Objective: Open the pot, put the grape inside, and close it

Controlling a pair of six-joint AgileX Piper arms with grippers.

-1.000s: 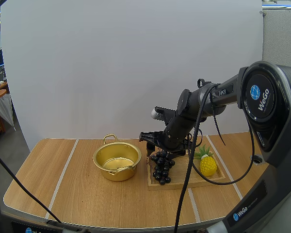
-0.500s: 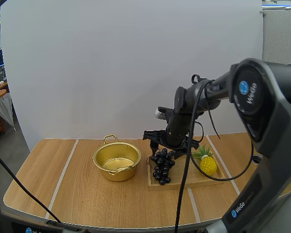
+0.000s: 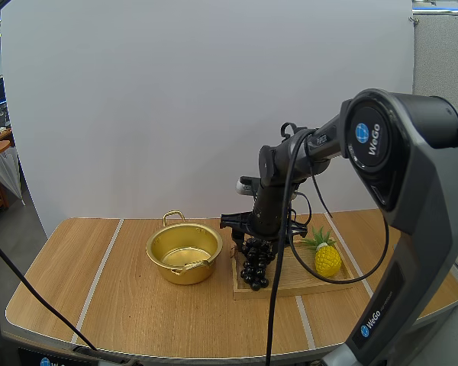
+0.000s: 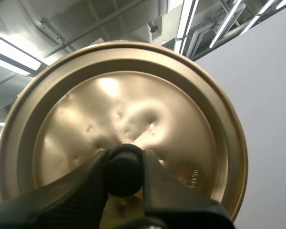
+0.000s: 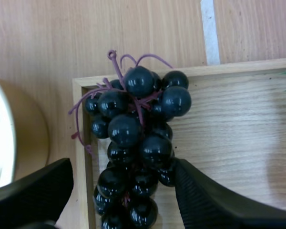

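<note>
Gold pot [image 3: 180, 274] — black grapes [image 5: 133, 138] — yellow pineapple [image 3: 327, 260].

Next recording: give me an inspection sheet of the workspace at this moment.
surface: wooden table with white stripes.
job's things: pot open on the table; lid in the left tool; bunch of grapes on the wooden tray, at its corner near the pot.
clutter: pineapple on the tray.
tools: left tool shut on the lid's knob; right tool open, one finger either side of the grapes.
surroundings: white screen behind the table.

Right arm [image 3: 427, 229]: grey shell, black joint caps, blue-white WeGo logo [image 3: 369, 140]. Left tool fingers [image 4: 86, 186] black, textured.
</note>
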